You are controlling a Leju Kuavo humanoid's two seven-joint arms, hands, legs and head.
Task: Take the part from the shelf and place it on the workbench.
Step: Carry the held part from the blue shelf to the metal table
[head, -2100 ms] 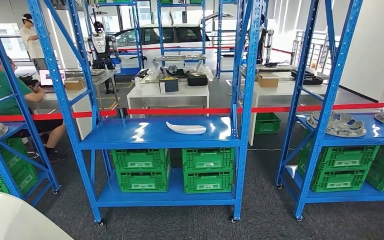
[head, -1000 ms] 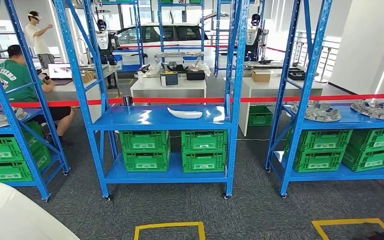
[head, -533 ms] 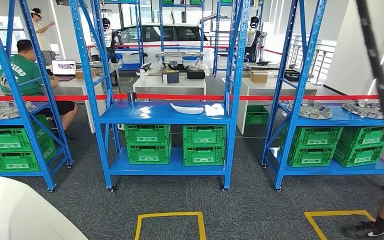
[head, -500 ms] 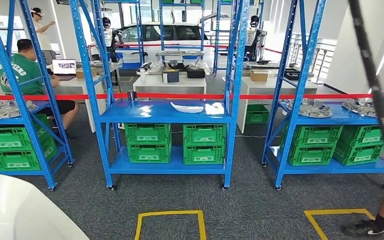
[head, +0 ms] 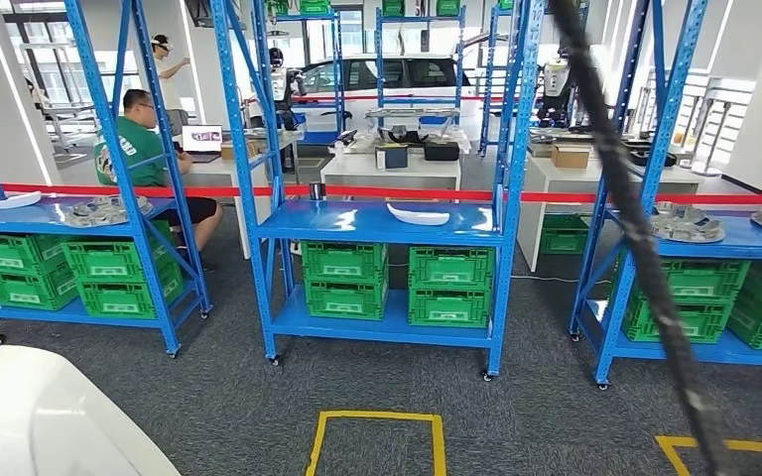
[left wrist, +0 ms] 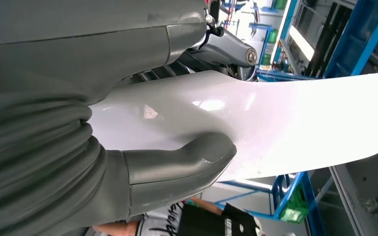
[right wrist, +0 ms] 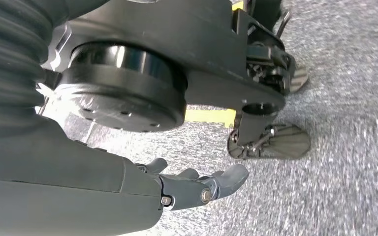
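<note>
- Close by the blue shelf (head: 382, 223), but well back from it on the grey carpet, the robot looks at the whole rack from far off.
- Its left hand (left wrist: 128, 162) holds a white part (left wrist: 275, 128). The thick thumb presses on one face and the darker fingers (left wrist: 226, 46) sit on the other face, so the part is pinched between them.
- One rounded end of that white part (head: 40, 416) shows low down, nearer to the robot than the shelf is.
- The right hand (right wrist: 197, 189) hangs down over the carpet. Its fingers are a little curled and apart, and they hold nothing.
- Another white part (head: 419, 214) lies on the blue shelf, above the green crates (head: 397, 283).
- I think the taking step is done, and the carrying step is going on now.
- White benches (head: 392, 171) stand behind the shelf, past a red tape (head: 377, 193). I cannot tell which bench is the right one.
- Next, the robot needs to turn and walk to its bench, keeping the pinch tight so the smooth part does not slip.
- A dark pole (head: 635, 228) crosses the head view, nearer than the shelf.
</note>
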